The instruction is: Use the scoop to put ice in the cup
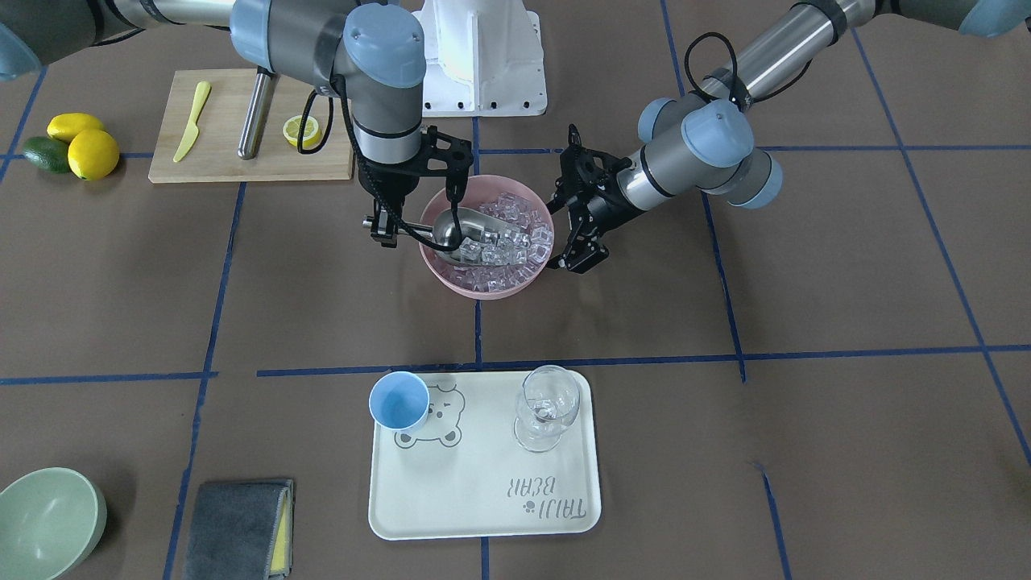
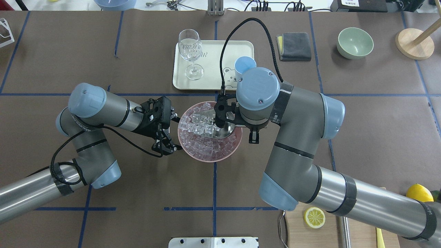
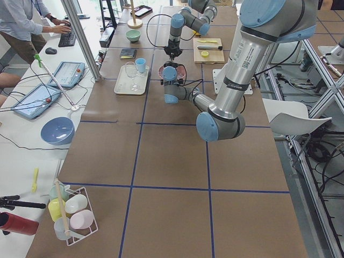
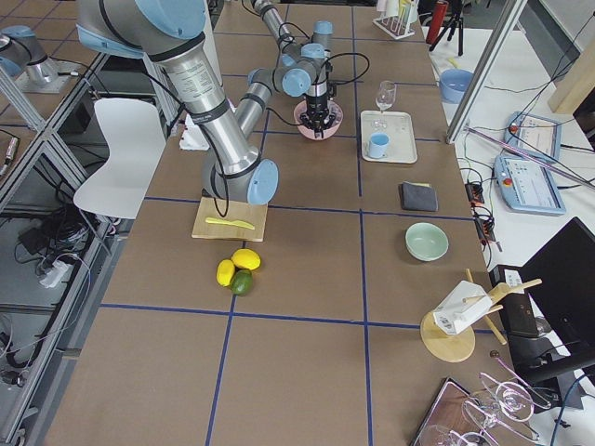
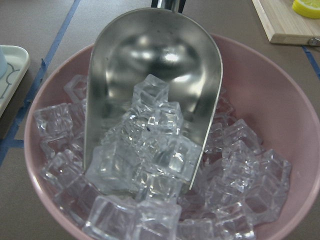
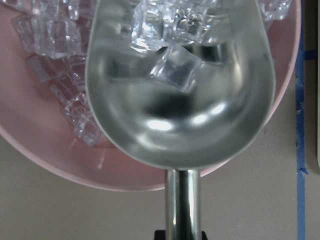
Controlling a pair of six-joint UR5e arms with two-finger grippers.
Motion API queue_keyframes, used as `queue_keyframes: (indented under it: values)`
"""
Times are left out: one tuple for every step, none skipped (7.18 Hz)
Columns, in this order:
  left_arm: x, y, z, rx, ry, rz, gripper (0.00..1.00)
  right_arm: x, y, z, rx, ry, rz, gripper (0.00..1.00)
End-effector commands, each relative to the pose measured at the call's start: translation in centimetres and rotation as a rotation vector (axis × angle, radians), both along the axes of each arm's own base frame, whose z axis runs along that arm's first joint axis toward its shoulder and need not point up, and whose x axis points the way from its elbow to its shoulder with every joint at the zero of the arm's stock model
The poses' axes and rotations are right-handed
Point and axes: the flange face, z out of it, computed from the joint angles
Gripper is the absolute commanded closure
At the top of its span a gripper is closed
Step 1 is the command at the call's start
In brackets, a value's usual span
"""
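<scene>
Looking at the pink bowl (image 1: 483, 292) mid-counter (image 1: 805, 282), heaped with ice (image 1: 515, 234). Seeing the scoop (image 1: 455, 229) lying inside it: trough mouth dug into the cubes, several cubes sitting in the trough, handle poking out over the bowl's rim on the right-arm side. Reading the right claw (image 1: 385, 228) as clamped on that handle just outside the bowl. Checks out in the right wrist view, with the handle running straight back into the black fingers at the bottom edge. Placing the left claw (image 1: 562, 232) hard up against the opposite side of the bowl, fingers spread wide along the outer wall, gripping nothing. Can't tell whether the fingertips actually touch the rim. Getting a look straight into the trough from the left wrist view, cubes piled toward its open end.

Finding the cup (image 1: 399, 400) well apart from the bowl, on the side away from the robot base, upright on a cream tray (image 1: 483, 499), blue inside showing. Noting a clear stemmed glass (image 1: 548, 407) on the same tray, beside the cup.

Spotting a cutting board (image 1: 242, 161) off the bowl's right-arm side, nearer the robot base, with a lemon half (image 1: 301, 129), a yellow knife (image 1: 192, 121) and a steel cylinder (image 1: 254, 117) on it.
</scene>
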Motion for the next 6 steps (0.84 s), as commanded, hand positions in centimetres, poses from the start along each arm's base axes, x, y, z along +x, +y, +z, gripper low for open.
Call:
queue_keyframes:
  values:
    - [-0.4,-0.5,0.2,-0.003,-0.004,-0.009,0.00,1.5,-1.0,1.5,-0.027,-0.112,-0.022,1.00]
    - [-0.4,-0.5,0.2,-0.003,-0.004,-0.009,0.00,2.7,-1.6,2.3,-0.045,-0.168,-0.035,1.00]
    - [-0.4,-0.5,0.2,-0.003,-0.004,-0.009,0.00,4.3,-2.1,2.4,-0.065,-0.197,-0.040,1.00]
    - [-0.4,-0.5,0.2,-0.003,-0.004,-0.009,0.00,5.7,-2.1,1.3,-0.066,-0.229,-0.044,1.00]
    - [-0.6,-0.7,0.6,-0.008,-0.011,-0.012,0.00,6.7,-2.0,0.7,-0.067,-0.250,-0.048,1.00]
    - [-1.9,-1.7,1.2,-0.016,-0.021,-0.035,0.00,7.6,-2.2,0.1,-0.068,-0.268,-0.040,1.00]
